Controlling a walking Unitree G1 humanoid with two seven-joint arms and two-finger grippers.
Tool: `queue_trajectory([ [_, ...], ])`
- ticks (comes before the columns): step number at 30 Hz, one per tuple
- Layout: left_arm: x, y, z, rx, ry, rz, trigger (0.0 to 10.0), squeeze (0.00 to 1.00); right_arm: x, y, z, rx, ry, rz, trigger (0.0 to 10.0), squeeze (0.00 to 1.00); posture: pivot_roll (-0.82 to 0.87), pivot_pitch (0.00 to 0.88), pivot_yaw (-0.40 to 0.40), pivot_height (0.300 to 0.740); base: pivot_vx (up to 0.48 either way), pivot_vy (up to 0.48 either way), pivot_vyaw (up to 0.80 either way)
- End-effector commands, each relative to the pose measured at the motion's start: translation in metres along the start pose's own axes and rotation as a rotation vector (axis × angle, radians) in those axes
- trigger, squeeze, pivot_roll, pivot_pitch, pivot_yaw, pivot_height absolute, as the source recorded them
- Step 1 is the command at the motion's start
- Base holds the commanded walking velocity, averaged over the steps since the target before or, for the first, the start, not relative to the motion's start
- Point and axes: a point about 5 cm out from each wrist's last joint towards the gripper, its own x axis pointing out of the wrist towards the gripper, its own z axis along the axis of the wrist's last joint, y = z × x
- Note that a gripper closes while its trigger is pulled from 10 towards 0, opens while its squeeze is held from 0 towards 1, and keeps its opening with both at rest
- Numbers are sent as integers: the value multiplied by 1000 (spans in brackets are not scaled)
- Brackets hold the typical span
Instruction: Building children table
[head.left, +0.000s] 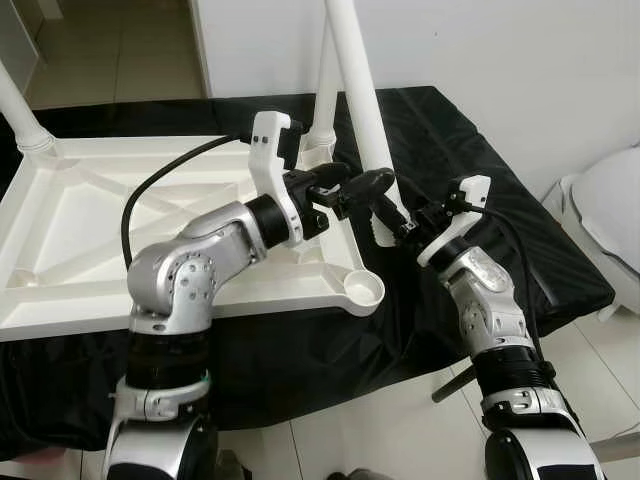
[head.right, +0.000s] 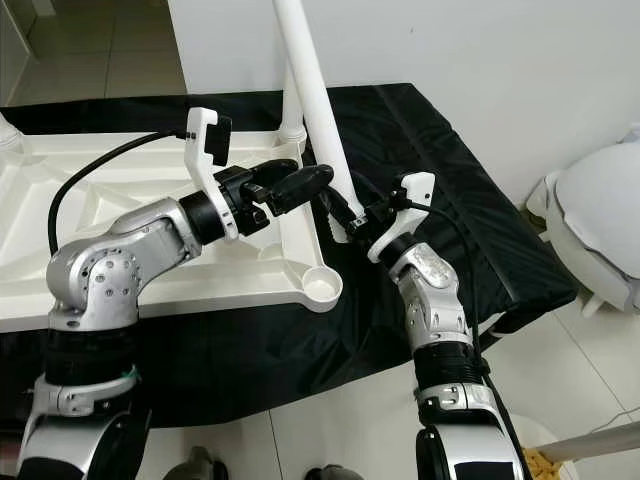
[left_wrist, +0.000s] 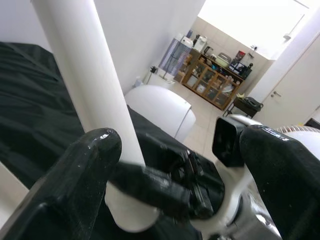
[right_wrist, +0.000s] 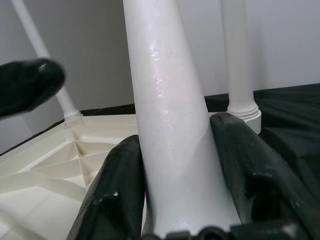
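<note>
no readable text, labels or numbers anywhere

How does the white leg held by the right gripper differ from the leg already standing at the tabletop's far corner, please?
The held leg tilts, its base off the tabletop; the fitted leg stands upright in its socket. The right gripper clamps the held leg; nothing grips the fitted leg. Both are white and tapered.

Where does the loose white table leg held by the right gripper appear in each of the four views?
Left eye: loose leg slants from top centre downward.
Right eye: top centre, down to right gripper.
Left wrist: thick, upper left.
Right wrist: centre, between the jaws.
Shared landmark: upturned tabletop.
</note>
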Motion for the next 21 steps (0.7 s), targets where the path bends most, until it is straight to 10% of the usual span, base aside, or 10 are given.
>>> queue_trajectory([
  [1,3,-7,2,20,4,-156,10000,0,-1,3,3,-18,-15,24,10000,0,-49,7,-33,740,0,0,0],
  [21,9,24,-4,46,77,52,10000,0,10,26,8,-8,-63,103,10000,0,-45,13,-32,740,0,0,0],
])
